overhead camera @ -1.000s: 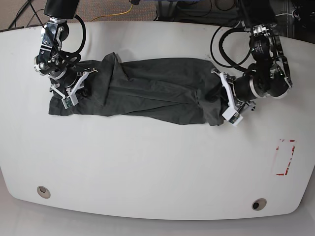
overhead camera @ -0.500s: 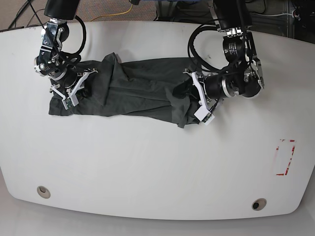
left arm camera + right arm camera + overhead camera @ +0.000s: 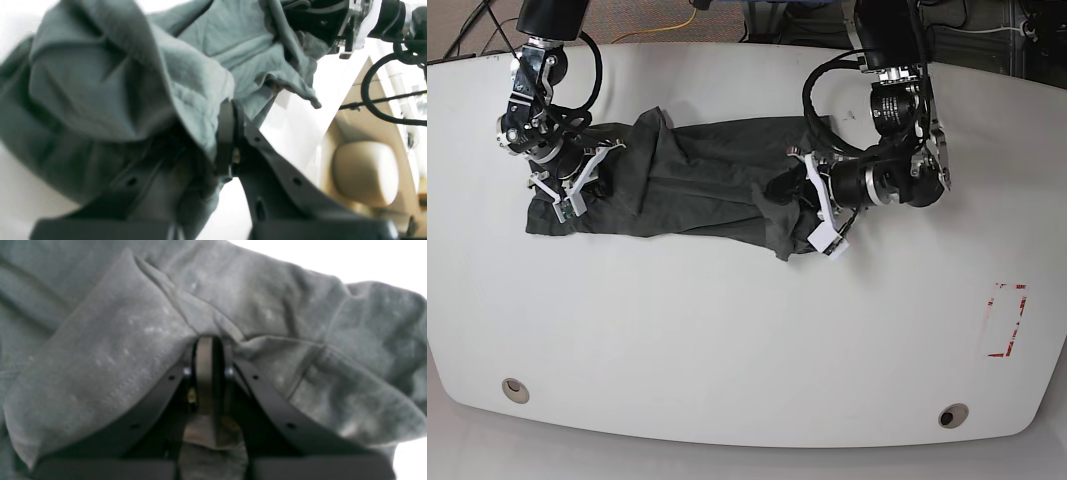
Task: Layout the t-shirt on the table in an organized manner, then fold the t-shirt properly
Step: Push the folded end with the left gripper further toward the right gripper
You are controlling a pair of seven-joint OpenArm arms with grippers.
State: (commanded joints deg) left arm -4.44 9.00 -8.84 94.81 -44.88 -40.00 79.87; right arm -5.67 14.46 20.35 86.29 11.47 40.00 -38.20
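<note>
The whole layout is given only by the base view: one dark charcoal-grey short-sleeved cotton t-shirt [image 3: 697,185] is stretched in a long wrinkled band across the far half of the large white smooth tabletop [image 3: 727,340], with one gripper at each end of it. The red tape rectangle mark [image 3: 1007,320] near the table's edge and two round grommet holes [image 3: 515,389] along the near edge are seen in that view alone.

What the base view cannot resolve is supplied by the wrist views. In the left wrist view, the left gripper [image 3: 230,143] is shown with its jaws pressed together on a fold of the shirt, the cloth being draped over and bunched around them. The right arm's hardware is also glimpsed at the top of that picture. In the right wrist view, the right gripper [image 3: 208,373] is likewise seen clamped on a gathered fold, with cloth filling nearly the whole picture.

Two arms, two grippers and one shirt are counted.
</note>
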